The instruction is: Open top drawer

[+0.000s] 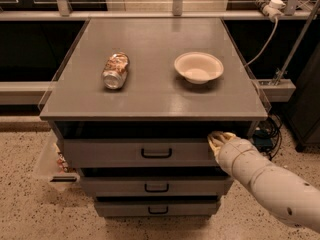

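Drawers stack three high in the grey cabinet that fills your one camera view. The top drawer sits directly under the cabinet top, and its flat grey front is the widest and tallest of the three. A dark gap runs between its upper edge and the slab above. Its small black bracket handle sits at the centre of the front, with nothing touching it.

Your gripper is at the right end of that front, up at the upper edge and partly inside the dark gap, well to the right of the handle. You cannot tell from here whether it is released or clenched, since the pale tip blends into the shadow. The white arm comes in from the lower right corner and crosses in front of the right end of the top drawer. The middle and bottom drawers sit below that. Both are narrower and shorter than the top one, with similar black handles.

On the cabinet top you have a crushed drink can lying on its side to the left and a shallow white bowl standing upright to the right, well apart from each other. A clear plastic container stands on the speckled floor against the cabinet's left side.
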You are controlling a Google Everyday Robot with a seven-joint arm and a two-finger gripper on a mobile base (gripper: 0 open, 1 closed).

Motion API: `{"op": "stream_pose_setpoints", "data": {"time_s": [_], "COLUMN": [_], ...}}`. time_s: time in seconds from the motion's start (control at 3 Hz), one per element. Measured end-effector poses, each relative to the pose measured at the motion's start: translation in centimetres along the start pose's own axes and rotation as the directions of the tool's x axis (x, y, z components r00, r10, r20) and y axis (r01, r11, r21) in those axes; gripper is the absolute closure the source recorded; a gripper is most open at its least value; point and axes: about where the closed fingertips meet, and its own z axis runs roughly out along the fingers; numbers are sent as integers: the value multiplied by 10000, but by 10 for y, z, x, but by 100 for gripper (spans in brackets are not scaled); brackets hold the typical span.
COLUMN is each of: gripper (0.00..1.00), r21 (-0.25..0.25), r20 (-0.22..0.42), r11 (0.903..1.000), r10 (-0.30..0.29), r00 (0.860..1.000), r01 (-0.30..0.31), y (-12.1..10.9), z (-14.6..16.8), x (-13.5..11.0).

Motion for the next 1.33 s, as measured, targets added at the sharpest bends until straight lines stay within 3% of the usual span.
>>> {"op": "stream_pose_setpoints", "data": {"time_s": [0.67,1.33], "gripper": [100,100], "r21": [195,174], "r20": [703,659], "r11": [9991,9991], "r10": [-396,-396], "r00": [9967,9970], "r01": [383,386], "y": [-12,-10], "z": [10,11], "x": [-42,-36]}}
